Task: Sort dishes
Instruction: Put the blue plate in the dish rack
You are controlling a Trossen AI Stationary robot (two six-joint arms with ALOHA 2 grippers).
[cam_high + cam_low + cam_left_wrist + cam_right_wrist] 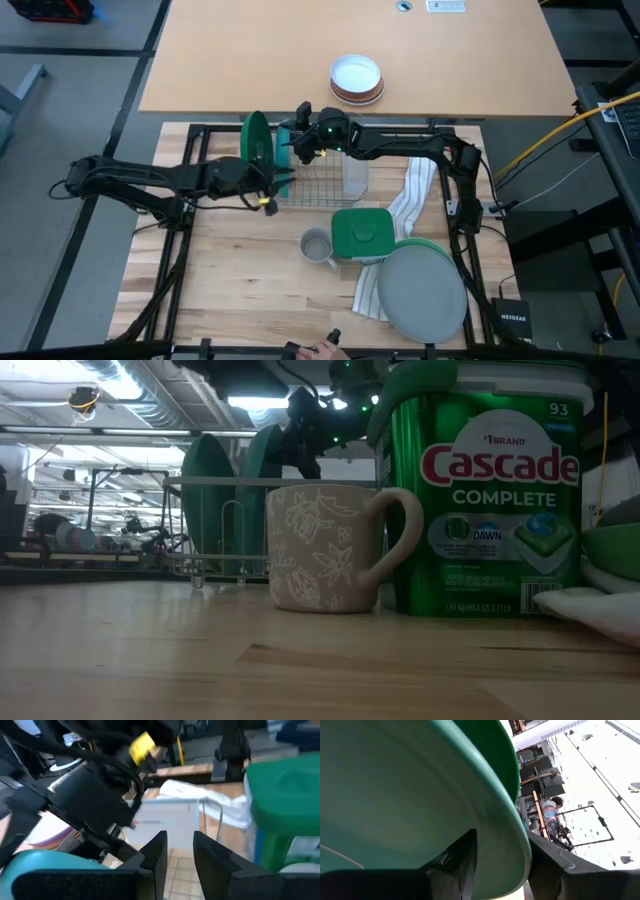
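Observation:
A dark green plate [257, 148] and a teal plate [283, 150] stand on edge in the wire rack [322, 185]; in the low view they show as the dark green plate [207, 490] and the teal plate [262, 485]. My right gripper [300, 142] is at the teal plate's top, open, with the rim [512, 845] between its fingers. My left gripper [283, 185] hovers open and holding nothing at the rack's left end, near the plates. A grey plate [428, 292] lies on a light green plate [420, 245] at the near right. My right gripper has one finger [457, 862] on the teal plate's hollow face and the other [552, 865] outside its rim, coming level from the table's right. I cannot tell whether either finger touches. The plate stands on edge in the rack.
A green detergent tub [360, 232] and a grey mug [317, 245] stand near the rack's front. A striped towel [410, 200] lies under the flat plates. A white bowl [357, 78] sits on the far table. A clear holder [354, 172] is at the rack's right end.

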